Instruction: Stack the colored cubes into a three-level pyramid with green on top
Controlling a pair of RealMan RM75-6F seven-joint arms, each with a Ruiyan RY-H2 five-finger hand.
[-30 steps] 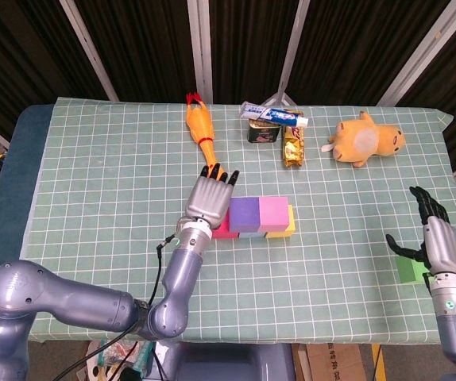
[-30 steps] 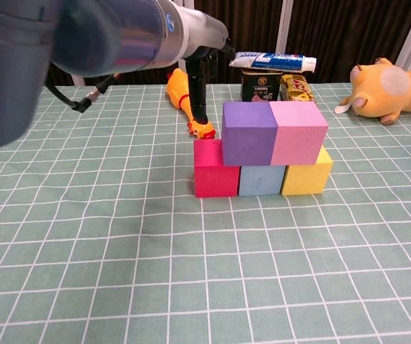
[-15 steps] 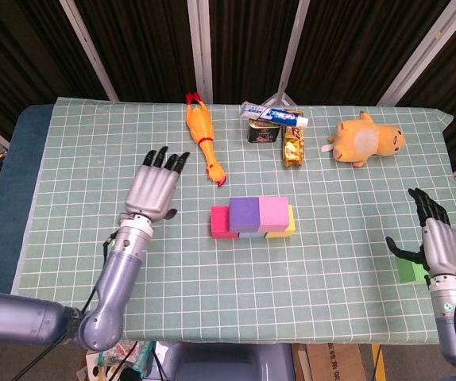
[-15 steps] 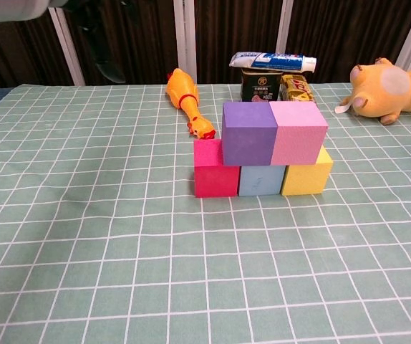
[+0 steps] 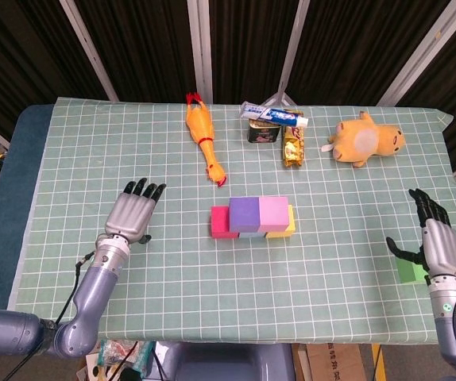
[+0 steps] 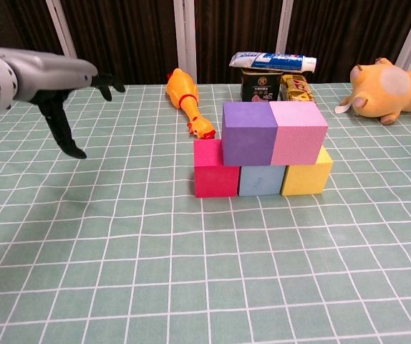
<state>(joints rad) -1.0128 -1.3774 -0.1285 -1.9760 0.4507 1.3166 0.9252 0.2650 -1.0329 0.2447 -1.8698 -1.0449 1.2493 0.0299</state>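
Note:
Five cubes stand in two levels mid-table: red (image 5: pixel 219 225), light blue (image 5: pixel 252 234) and yellow (image 5: pixel 291 221) below, purple (image 5: pixel 245 212) and pink (image 5: pixel 273 210) on top. The chest view shows the same stack: red (image 6: pixel 215 172), light blue (image 6: pixel 260 180), yellow (image 6: pixel 307 175), purple (image 6: pixel 248 133), pink (image 6: pixel 298 131). A green cube (image 5: pixel 407 271) lies at the table's right front edge. My right hand (image 5: pixel 436 240) is beside it, fingers spread, thumb just above the cube, holding nothing. My left hand (image 5: pixel 133 213) (image 6: pixel 62 77) hovers open, well left of the stack.
Along the back lie a rubber chicken (image 5: pixel 202 140) (image 6: pixel 186 100), a can (image 5: pixel 263 132) with a toothpaste tube (image 5: pixel 274 116) across it, a snack pack (image 5: pixel 293 147) and an orange plush toy (image 5: pixel 367 138). The green checked cloth (image 5: pixel 133 270) covers the table.
My left hand has pulled away from the red cube, moving left and toward the front edge. The stack, the green cube and my right hand have stayed put.

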